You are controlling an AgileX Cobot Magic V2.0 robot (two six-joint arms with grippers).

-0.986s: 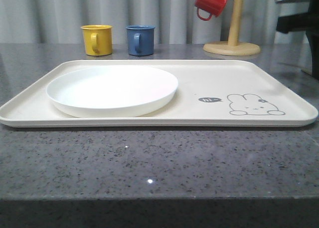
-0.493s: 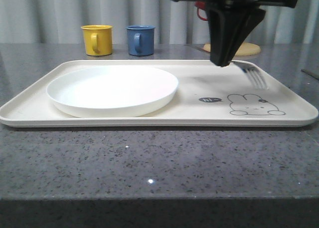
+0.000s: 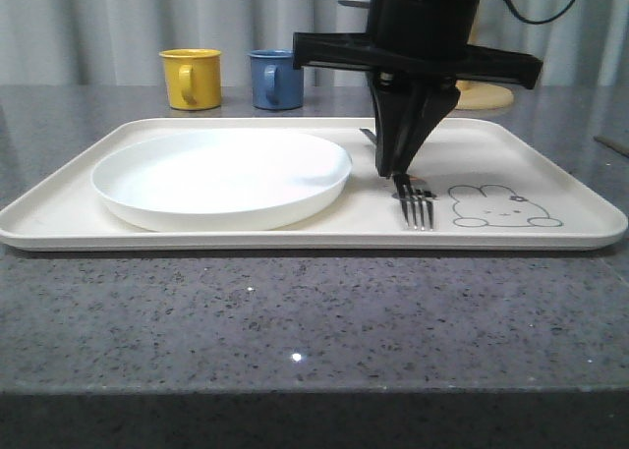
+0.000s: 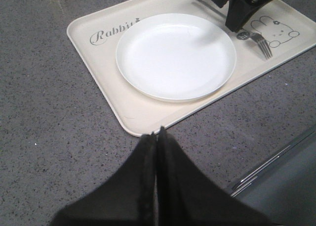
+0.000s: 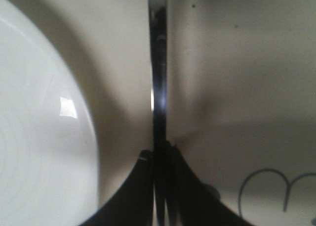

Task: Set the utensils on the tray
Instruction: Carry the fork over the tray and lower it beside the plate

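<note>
The right gripper (image 3: 401,174), jaws pinched on the fork (image 3: 417,209), holds it low on the tray (image 3: 580,198) just right of the plate (image 3: 221,177), long axis near-to-far, tines nearest, seemingly touching down.

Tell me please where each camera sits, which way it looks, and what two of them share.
Front view: sits low at the table edge, looks forward across the tray; the right hand comes down onto the fork.
Left wrist view: sits on the left arm, looks down at the plate; the left hand shows, shut and empty.
Right wrist view: sits on the right arm, looks close along the fork's handle, its fingers clamping it.
Shared: front and left wrist views both show plate, fork and rabbit drawing.
</note>
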